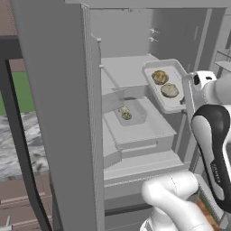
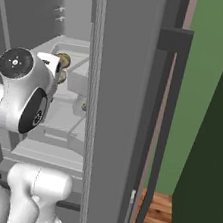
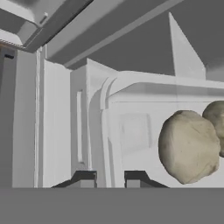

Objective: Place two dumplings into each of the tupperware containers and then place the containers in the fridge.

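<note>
Translucent tub (image 1: 165, 85) (rounded corners), lumpy dumplings (image 1: 164, 84).

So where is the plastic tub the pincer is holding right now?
In the left base view, the translucent pale-grey plastic tub with two golden-brown dumplings hangs inside the open grey fridge, above the other tub.

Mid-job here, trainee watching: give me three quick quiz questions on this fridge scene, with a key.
1. True or false: the fridge door is open.
2. How many dumplings lie in the held container?
3. The other container is: A) on a fridge shelf, B) on the floor.

Key: 1 true. 2 two. 3 A. The gripper is shut on the rim of the held container, at the fridge opening.
</note>
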